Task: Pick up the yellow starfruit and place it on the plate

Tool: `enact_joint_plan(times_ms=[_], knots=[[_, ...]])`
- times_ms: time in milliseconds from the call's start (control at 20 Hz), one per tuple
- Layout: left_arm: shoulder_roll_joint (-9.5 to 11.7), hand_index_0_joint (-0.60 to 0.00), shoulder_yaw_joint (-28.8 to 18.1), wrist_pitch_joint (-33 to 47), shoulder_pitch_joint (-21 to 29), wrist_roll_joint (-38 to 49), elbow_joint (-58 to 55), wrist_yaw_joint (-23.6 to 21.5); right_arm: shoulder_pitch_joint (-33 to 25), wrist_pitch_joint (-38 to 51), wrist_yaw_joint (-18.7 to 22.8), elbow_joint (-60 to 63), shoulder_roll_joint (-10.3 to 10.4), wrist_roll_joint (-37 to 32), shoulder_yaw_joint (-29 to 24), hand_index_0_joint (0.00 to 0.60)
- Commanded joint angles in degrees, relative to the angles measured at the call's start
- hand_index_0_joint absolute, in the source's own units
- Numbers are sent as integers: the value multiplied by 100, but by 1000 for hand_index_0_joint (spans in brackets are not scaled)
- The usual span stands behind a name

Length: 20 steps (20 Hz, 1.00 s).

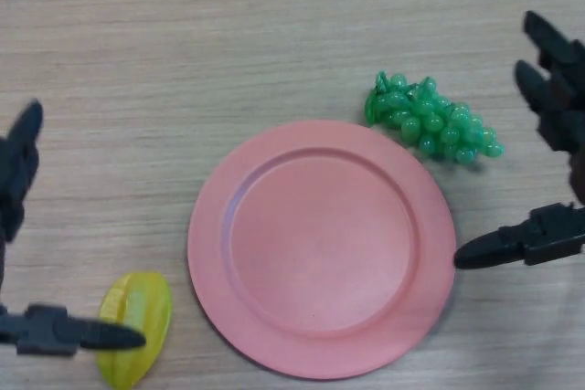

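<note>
Left robot hand point(23, 253) spread wide at tabletop point(228, 34) left edge, thumb over starfruit. Right robot hand point(553, 162) open, idle, far side. Plate point(322, 248) empty, centre. Grapes point(430, 119) beyond plate. Starfruit point(137, 321) lower left, just beside plate, long axis near-vertical; left nearer.

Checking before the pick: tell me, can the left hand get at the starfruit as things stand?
Probably yes. The left hand is open, its thumb already over the starfruit, with nothing between them; the plate lies beside it.
</note>
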<state>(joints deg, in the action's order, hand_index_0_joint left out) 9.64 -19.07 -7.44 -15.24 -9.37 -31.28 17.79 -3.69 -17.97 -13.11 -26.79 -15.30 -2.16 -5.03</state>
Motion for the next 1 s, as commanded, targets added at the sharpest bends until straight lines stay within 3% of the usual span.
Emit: enact_joint_plan(times_ms=[50, 200, 350, 550, 750, 1000], knots=[[131, 0, -70, 887, -265, -259, -166, -519, -174, 737, 43, -149, -104, -37, -234, 0], [125, 0, 576, 625, -915, -343, -338, -1229, -248, 712, 60, -108, -64, -81, -121, 0], [124, 0, 680, 540, -1014, -453, -112, -1641, -279, 720, 15, -83, -36, -112, -41, 0], [124, 0, 668, 316, -839, -310, 288, -1531, -290, 786, 81, -74, 20, -97, 59, 0], [124, 0, 836, 714, -684, -417, 805, -1688, -223, 766, 57, -157, 17, -127, 31, 0], [124, 0, 958, 720, -642, -58, 1093, -1445, -196, 680, -27, -229, -4, -31, 25, 0]])
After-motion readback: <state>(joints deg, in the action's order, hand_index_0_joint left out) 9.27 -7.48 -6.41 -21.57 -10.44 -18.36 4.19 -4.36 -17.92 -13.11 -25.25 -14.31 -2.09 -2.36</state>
